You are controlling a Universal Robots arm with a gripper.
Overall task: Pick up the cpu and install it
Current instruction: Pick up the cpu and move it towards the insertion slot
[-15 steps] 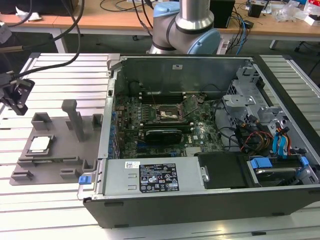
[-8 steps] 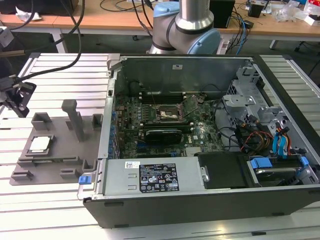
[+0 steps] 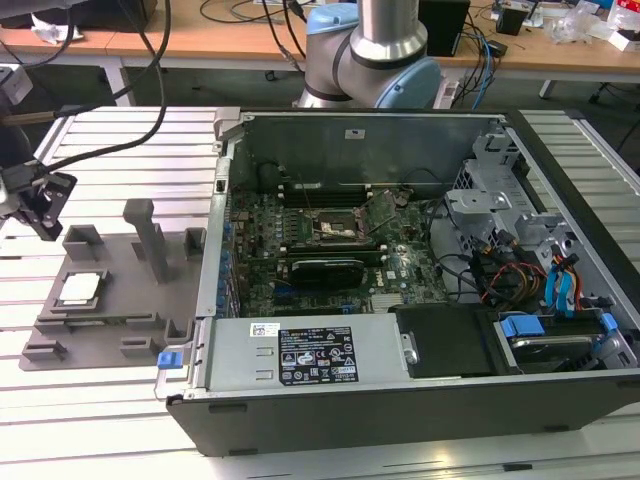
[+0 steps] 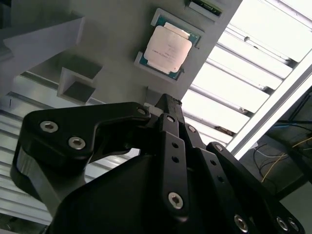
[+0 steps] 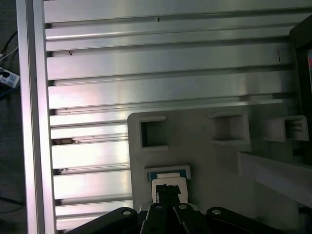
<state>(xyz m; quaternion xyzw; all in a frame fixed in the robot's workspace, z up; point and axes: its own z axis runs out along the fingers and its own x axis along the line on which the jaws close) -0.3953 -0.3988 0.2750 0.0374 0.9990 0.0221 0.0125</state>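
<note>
Hovering with its fingertips drawn together and holding nothing, the black claw (image 4: 163, 100) hangs clear above the cpu (image 4: 165, 47), a flat square chip with a shiny silver top and a thin dark rim. The cpu lies flat in a square recess of the grey plastic fixture tray (image 3: 120, 300), which rests on the slatted aluminium desk (image 3: 110, 150). To the exterior view's right of the tray lies the open black computer case (image 3: 380, 150); the black metal-framed motherboard socket (image 3: 335, 228) sits inside it. Beyond the case rises the silver-and-blue robot arm base (image 3: 380, 50).
</note>
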